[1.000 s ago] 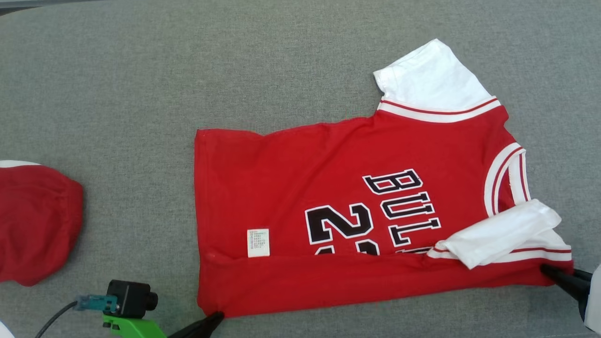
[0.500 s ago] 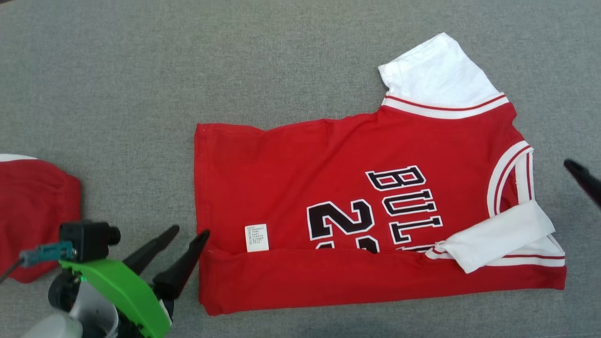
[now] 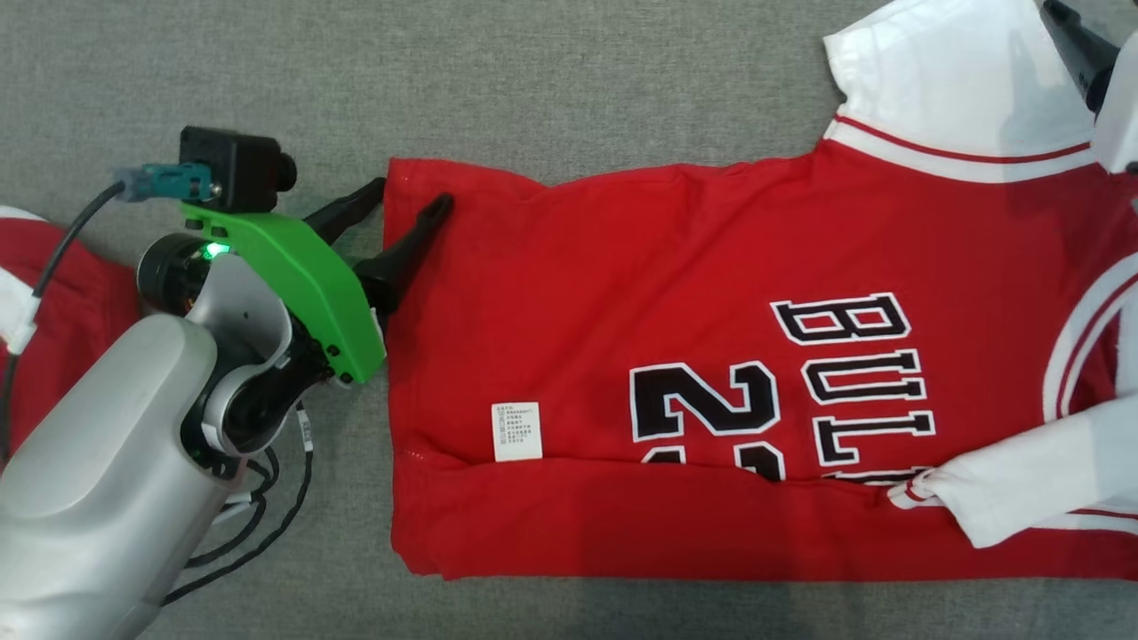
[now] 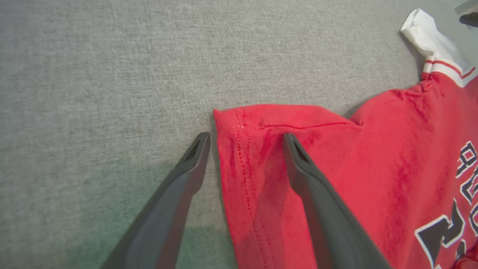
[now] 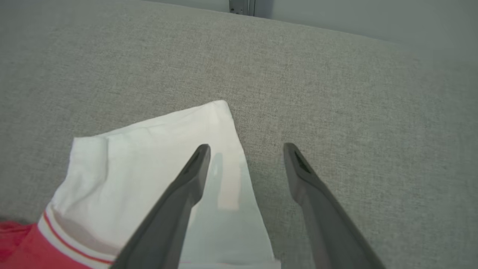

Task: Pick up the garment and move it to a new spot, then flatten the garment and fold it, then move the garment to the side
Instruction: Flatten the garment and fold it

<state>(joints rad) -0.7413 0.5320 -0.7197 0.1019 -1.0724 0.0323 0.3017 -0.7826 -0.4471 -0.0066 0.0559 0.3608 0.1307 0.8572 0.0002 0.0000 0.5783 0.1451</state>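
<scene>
here, garment (image 4: 354,157) corner within the left pincer (image 4: 246,139)

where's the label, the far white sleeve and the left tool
label (image 3: 516,431), head view, middle of the small white tag
white sleeve (image 5: 149,160), right wrist view, flat middle of the sleeve
left tool (image 4: 246,136), left wrist view, midway between its open fingertips

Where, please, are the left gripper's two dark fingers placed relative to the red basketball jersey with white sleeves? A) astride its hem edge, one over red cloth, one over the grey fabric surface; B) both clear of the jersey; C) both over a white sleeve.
A: the open left gripper has one finger over the red basketball jersey, the other over the grey fabric surface.
</scene>
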